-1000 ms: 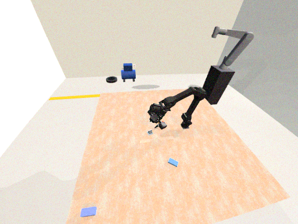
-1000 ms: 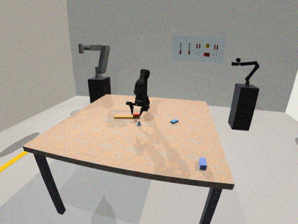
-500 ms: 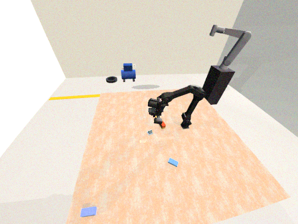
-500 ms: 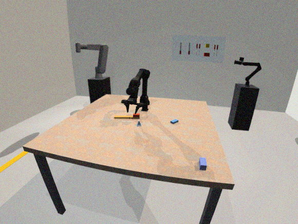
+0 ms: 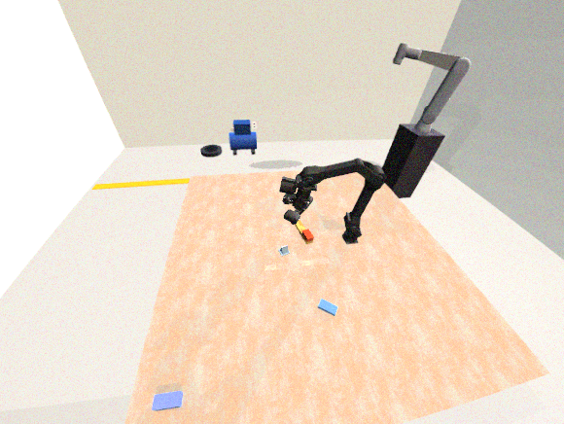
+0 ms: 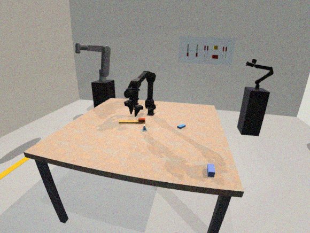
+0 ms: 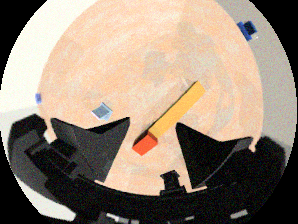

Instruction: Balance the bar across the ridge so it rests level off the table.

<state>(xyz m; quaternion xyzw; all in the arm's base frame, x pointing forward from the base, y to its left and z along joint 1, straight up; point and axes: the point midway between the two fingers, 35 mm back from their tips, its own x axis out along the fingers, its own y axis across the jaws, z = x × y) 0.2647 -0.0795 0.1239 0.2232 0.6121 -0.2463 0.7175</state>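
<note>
The bar (image 5: 301,228) (image 6: 129,122) (image 7: 178,110) is yellow-orange, with a red block (image 5: 308,235) (image 6: 141,120) (image 7: 145,144) at one end. The ridge (image 5: 284,250) (image 6: 144,128) (image 7: 102,111) is pale grey-blue. The desk (image 5: 233,311) (image 6: 107,144) (image 7: 125,55) has a mottled peach-and-cream top and dark edges. A periwinkle block (image 5: 167,401) (image 6: 211,170) (image 7: 38,98) colours one corner; another block (image 5: 328,307) (image 6: 181,126) is sky blue. The arm (image 5: 335,170) (image 6: 150,89) and gripper (image 5: 298,212) (image 6: 133,115) (image 7: 153,123) are black.
</note>
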